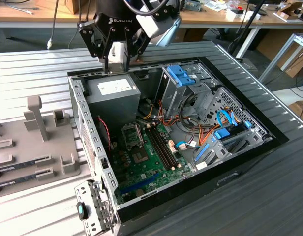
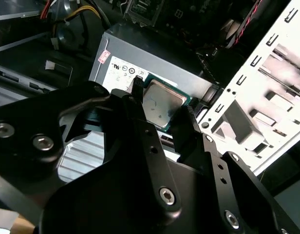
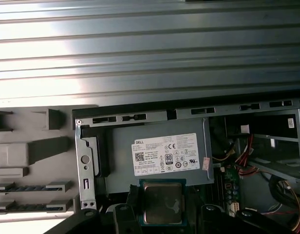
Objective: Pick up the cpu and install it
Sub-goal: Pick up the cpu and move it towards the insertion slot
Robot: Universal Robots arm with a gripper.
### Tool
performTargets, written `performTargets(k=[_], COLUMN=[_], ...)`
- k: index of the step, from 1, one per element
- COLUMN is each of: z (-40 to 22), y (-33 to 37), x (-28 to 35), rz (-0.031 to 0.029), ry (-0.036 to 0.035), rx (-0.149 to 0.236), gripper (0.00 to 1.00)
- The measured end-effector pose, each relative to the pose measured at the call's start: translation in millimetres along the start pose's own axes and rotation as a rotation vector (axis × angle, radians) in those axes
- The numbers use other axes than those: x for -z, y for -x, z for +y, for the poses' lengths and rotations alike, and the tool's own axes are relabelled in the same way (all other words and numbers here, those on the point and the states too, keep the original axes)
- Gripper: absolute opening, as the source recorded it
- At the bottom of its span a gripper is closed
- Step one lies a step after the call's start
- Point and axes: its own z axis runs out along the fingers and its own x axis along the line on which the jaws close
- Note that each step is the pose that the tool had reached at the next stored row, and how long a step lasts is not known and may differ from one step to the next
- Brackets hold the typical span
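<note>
Two fingers (image 2: 138,95) clamp the cpu (image 2: 162,103) by opposite edges. Beneath them lies the grey, labelled power supply (image 3: 159,151).

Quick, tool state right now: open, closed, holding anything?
Tool: part open, holding the cpu above the power supply box.

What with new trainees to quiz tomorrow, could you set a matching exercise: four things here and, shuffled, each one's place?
1. cpu
2. power-supply box
3. memory slots
4. grey fixture tray

A. seated on the green board
B. between the fingers of the gripper
C. outside the computer case, at the exterior view's left
D. inside the case, in a corner

Pairs: 1-B, 2-D, 3-A, 4-C
</note>
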Motion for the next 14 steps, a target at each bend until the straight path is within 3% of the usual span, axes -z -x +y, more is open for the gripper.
performTargets(k=[14], z=[1.1], y=[16.1], x=[-1.6], rz=[-0.0001], ry=[-0.0013], rx=[0.000], gripper=[0.47])
